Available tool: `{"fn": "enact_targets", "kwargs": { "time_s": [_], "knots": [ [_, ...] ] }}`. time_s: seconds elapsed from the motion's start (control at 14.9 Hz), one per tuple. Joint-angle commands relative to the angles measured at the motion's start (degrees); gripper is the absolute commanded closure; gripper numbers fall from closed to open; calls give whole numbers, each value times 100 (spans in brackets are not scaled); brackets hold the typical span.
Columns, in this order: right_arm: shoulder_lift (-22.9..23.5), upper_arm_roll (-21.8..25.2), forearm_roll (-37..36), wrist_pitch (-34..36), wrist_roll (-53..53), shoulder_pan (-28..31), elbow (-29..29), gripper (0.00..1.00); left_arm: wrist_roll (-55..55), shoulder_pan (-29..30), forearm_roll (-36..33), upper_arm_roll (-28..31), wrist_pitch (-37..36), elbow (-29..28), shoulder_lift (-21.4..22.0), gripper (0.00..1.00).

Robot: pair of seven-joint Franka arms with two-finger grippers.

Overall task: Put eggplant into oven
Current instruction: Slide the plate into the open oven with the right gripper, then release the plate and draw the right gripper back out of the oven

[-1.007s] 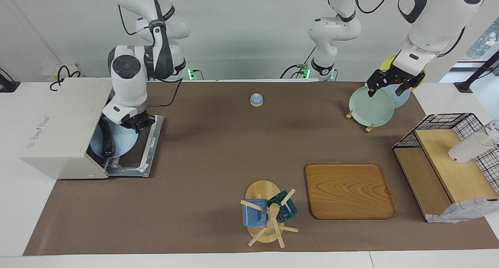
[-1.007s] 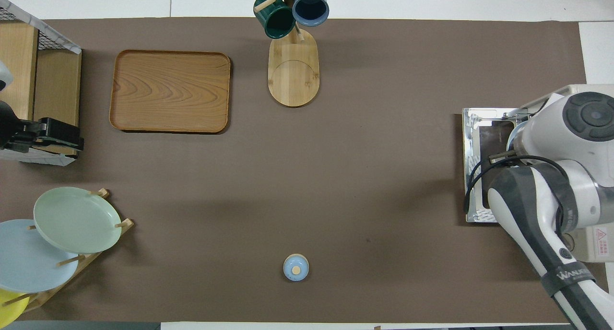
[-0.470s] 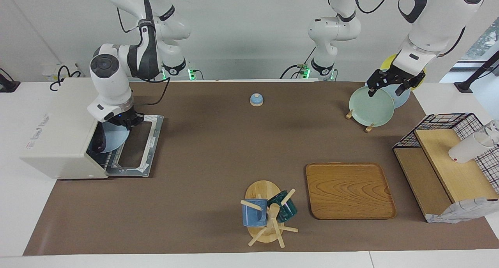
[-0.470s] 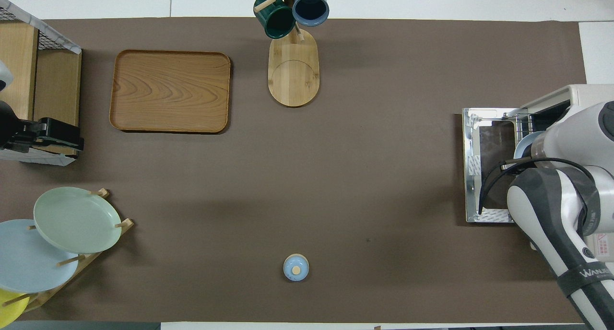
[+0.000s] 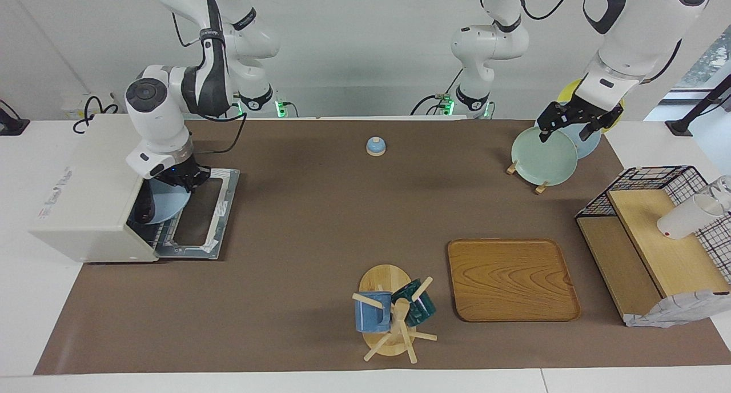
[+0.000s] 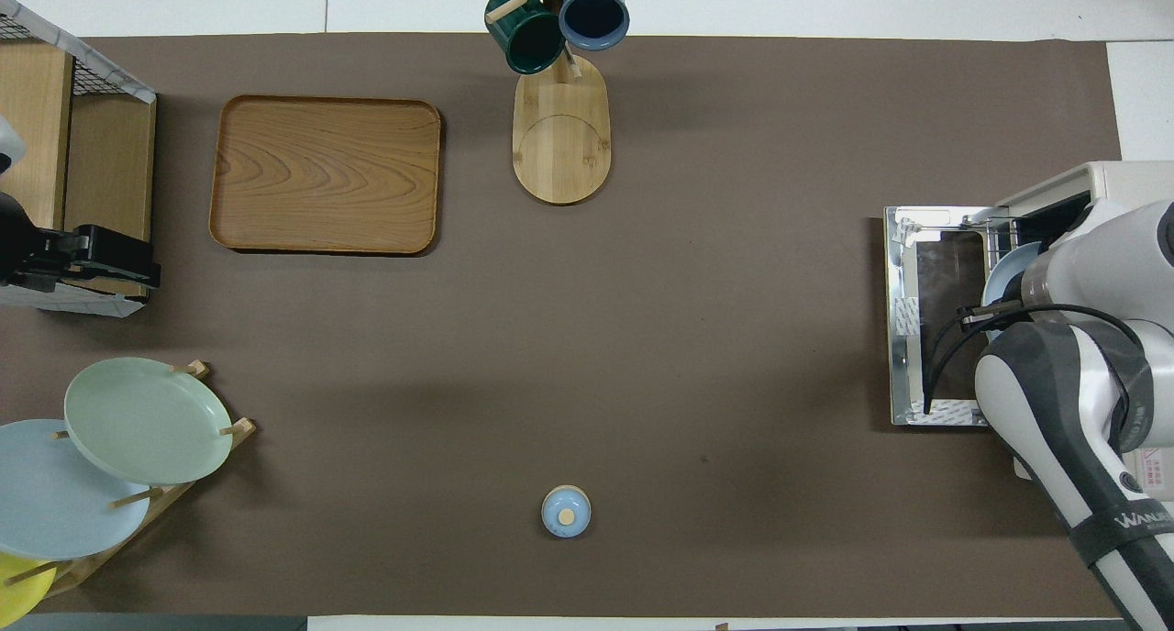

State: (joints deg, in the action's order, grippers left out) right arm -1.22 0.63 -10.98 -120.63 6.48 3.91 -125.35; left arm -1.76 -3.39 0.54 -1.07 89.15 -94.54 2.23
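Right gripper [image 5: 184, 179] sits at the oven [image 5: 91, 187] mouth, against the near edge of a pale blue plate [image 5: 168, 204] that lies partly inside the cavity; whether its fingers pinch the rim or merely push it cannot be told. Eggplant [image 5: 146, 206]: dark shape lying on that plate, already mostly under the oven roof (only part shows, stem end hidden). Oven door [image 5: 200, 216] is folded flat open on the brown mat [image 5: 320, 221].

Progress, as judged: the eggplant is essentially in. Left to do: seat the plate fully on the rack, release, draw the arm clear, perhaps shut the door.

Left gripper [image 5: 574, 121] waits beside the dish rack [image 5: 525, 173] holding the green plate [image 5: 542, 156] and others, at the left arm's end; its fingers stand spread and hold nothing. Wooden tray [image 5: 511, 279], mug tree [image 5: 391, 313] and small blue lid [image 5: 375, 146] lie well apart from the work.
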Motion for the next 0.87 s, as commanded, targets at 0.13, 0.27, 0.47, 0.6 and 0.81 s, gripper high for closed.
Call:
{"fn": "enact_targets", "kwargs": {
  "time_s": [0.13, 0.27, 0.47, 0.6, 0.81],
  "knots": [
    [236, -133, 657, 767, 363, 75, 879, 84, 62, 49, 34, -7, -29, -29, 58, 0],
    [306, -143, 808, 682, 276, -231, 951, 92, 62, 40, 34, -16, -29, -21, 58, 0],
    [341, -142, 826, -2, -627, -837, 689, 100, 62, 40, 34, -16, -29, -21, 58, 0],
    [464, -142, 826, -451, -1015, -1023, 469, 100, 62, 40, 34, -7, -38, -29, 58, 0],
    [692, -142, 826, -1128, -1105, -1050, 64, 100, 62, 40, 34, -7, -38, -29, 58, 0]
  ]
}}
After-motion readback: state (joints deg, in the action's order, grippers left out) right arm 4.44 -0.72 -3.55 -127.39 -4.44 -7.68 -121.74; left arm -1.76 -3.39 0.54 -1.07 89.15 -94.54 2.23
